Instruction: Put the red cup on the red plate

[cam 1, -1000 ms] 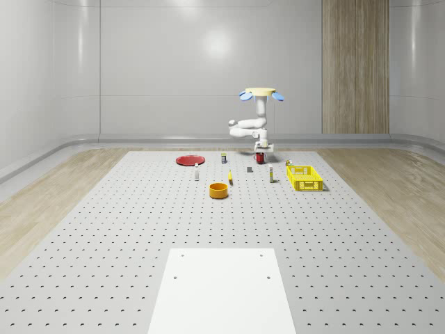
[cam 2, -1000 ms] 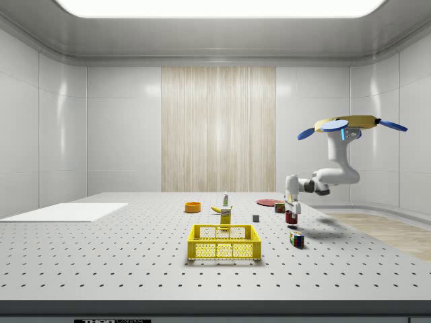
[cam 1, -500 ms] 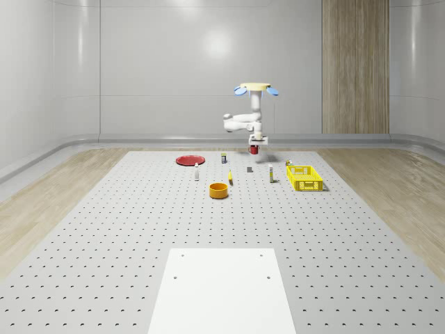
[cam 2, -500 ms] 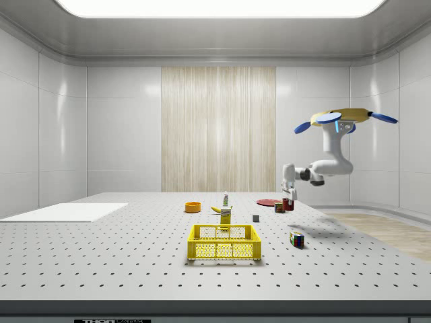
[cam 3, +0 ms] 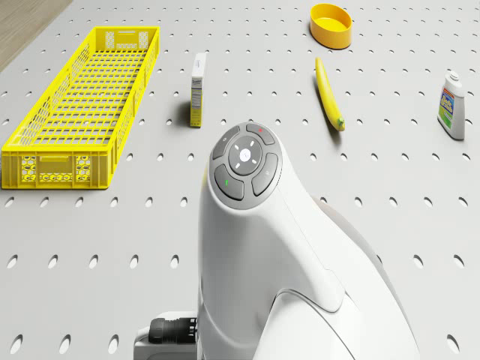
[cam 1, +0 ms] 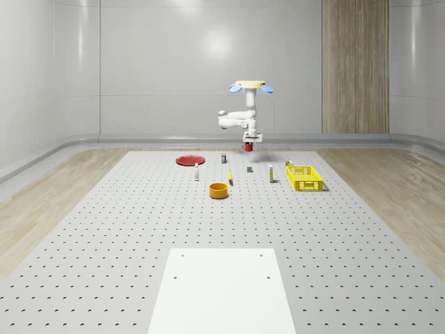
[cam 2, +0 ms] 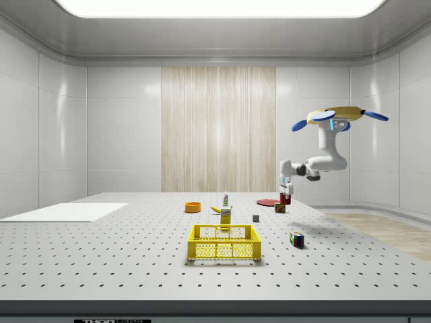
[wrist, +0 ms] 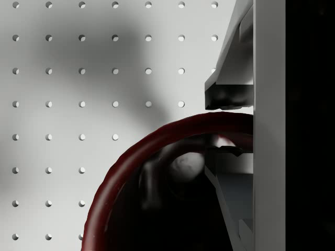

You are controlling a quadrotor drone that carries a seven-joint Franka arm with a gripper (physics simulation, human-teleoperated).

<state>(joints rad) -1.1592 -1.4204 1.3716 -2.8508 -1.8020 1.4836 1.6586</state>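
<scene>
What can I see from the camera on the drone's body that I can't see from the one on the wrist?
The drone view alone shows the yellow crate, a small box, the banana, the yellow bowl, a white bottle and the arm's white casing. The wrist view alone shows the red cup, its rim pinched by the gripper. Both show the perforated table.

Bright, even light falls from a ceiling panel (cam 2: 219,7) in the side view, leaving soft glare on the glossy walls (cam 1: 215,45). Objects cast faint shadows on the perforated table (cam 1: 139,229). In the wrist view, a broad blurred shadow darkens the table.
</scene>
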